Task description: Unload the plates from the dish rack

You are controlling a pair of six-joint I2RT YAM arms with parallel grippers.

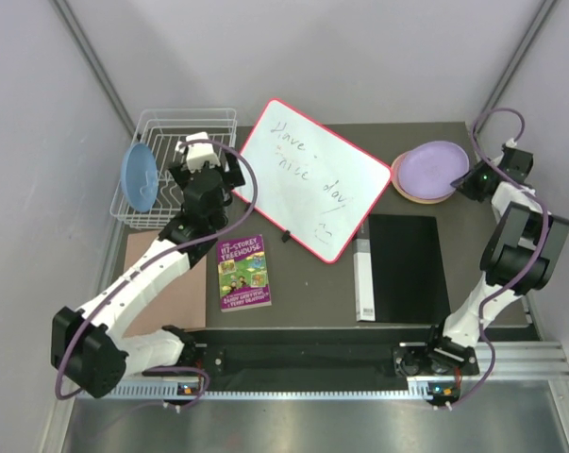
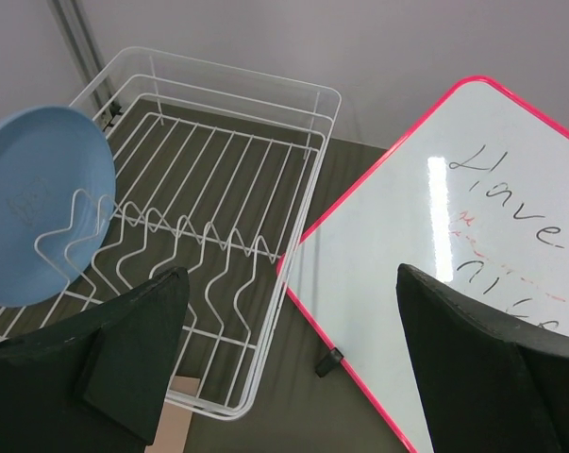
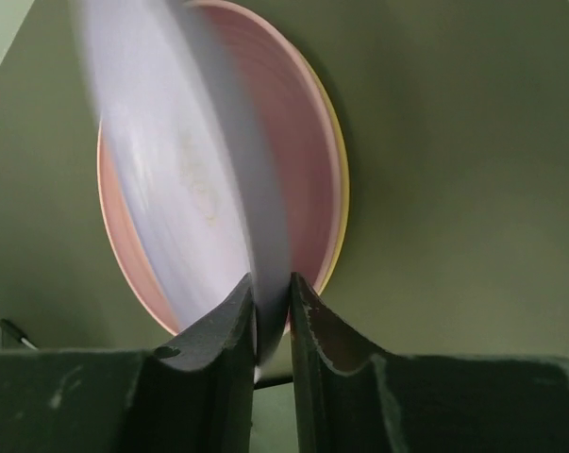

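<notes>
The white wire dish rack [image 1: 218,118] stands at the back left and holds one blue plate [image 1: 139,176], upright at its left end; both also show in the left wrist view, the rack [image 2: 265,142] and the plate [image 2: 39,208]. My left gripper [image 1: 201,156] hovers open and empty over the rack's right side [image 2: 289,368]. My right gripper [image 1: 470,179] is shut on the rim of the lavender plate [image 1: 435,166] [image 3: 185,170], held just above the pink plate [image 3: 303,170] that lies on the yellow-orange plate [image 3: 343,189] at the back right.
A red-framed whiteboard [image 1: 308,179] lies tilted between the rack and the plate stack. A paperback book [image 1: 243,272], a black pad [image 1: 407,269] and a white box [image 1: 362,280] lie nearer the front. Grey walls close the sides.
</notes>
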